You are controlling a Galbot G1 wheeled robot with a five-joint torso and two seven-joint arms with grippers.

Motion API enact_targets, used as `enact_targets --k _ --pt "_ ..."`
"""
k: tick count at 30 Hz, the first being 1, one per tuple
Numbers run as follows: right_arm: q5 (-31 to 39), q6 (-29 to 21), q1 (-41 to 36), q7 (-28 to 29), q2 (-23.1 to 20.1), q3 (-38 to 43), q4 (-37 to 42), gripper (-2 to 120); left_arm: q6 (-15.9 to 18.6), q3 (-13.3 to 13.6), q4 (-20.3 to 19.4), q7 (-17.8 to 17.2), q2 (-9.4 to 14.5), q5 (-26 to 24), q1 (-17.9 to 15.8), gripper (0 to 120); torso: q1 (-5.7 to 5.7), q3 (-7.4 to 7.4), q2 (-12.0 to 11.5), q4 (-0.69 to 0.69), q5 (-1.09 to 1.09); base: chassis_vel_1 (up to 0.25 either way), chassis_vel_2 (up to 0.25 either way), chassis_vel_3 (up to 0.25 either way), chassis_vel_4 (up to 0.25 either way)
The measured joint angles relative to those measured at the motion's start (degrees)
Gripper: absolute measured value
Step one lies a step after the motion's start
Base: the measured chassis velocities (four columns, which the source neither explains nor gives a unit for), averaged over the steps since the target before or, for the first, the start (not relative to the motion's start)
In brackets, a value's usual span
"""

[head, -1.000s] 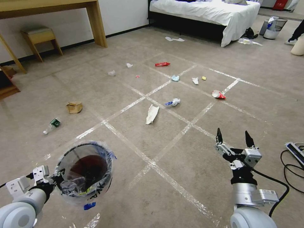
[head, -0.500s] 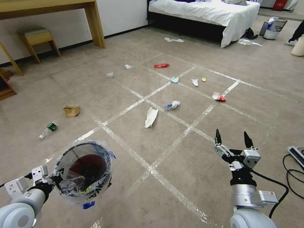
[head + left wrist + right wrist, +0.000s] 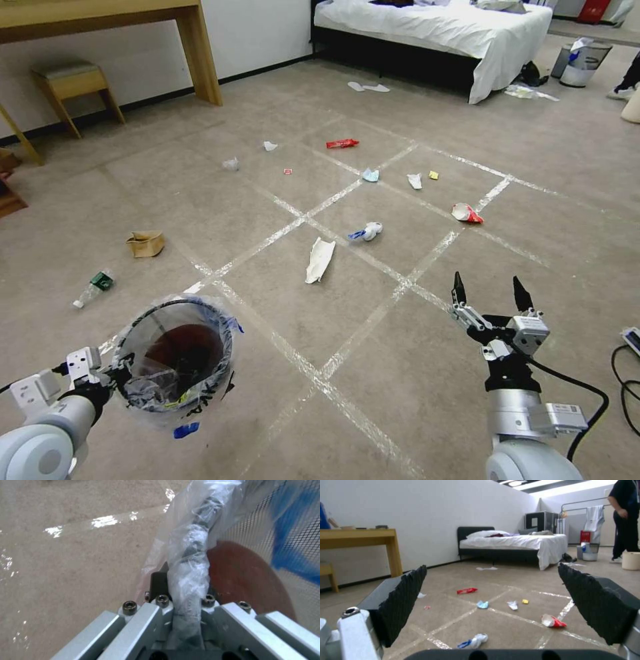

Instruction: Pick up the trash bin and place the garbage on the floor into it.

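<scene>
Head view puts the trash bin (image 3: 179, 357) at lower left, its bagged rim pinched in the left gripper (image 3: 113, 377). The right gripper (image 3: 492, 295) hangs at lower right, jaws spread and empty. Nearest garbage, a long white paper (image 3: 319, 259), lies above-left of those jaws on the floor (image 3: 373, 373), its long axis running up-frame.

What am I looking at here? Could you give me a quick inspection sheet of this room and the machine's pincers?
Surface: beige carpet floor crossed by shiny tape lines.
Job's things: trash bin, lined with clear plastic, held at its rim.
Clutter: garbage scattered ahead: long white paper, red wrapper, brown paper bag, plastic bottle.
Pincers: left pincer clamped on the bin's rim; right pincer open, empty, raised above the floor.
Cables: black cable at the right edge.
Surroundings: bed, wooden desk, stool, grey bin.
</scene>
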Motion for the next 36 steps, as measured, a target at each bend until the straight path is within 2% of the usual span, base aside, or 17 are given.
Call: enact_targets --k 18,36 --pt "-0.4 0.0 -0.4 -0.4 0.5 0.5 0.2 100 -0.2 -0.2 0.1 0.3 0.5 0.1 0.0 1 -0.01 0.0 0.0 0.01 0.01 -0.155 0.148 0.157 -0.146" --pt "-0.1 -0.2 0.3 -0.7 0.5 0.3 -0.3 100 -0.3 -0.2 0.7 0.4 0.6 0.3 -0.5 1 0.0 0.0 0.0 -0.01 0.0 -0.195 0.199 0.197 -0.203"
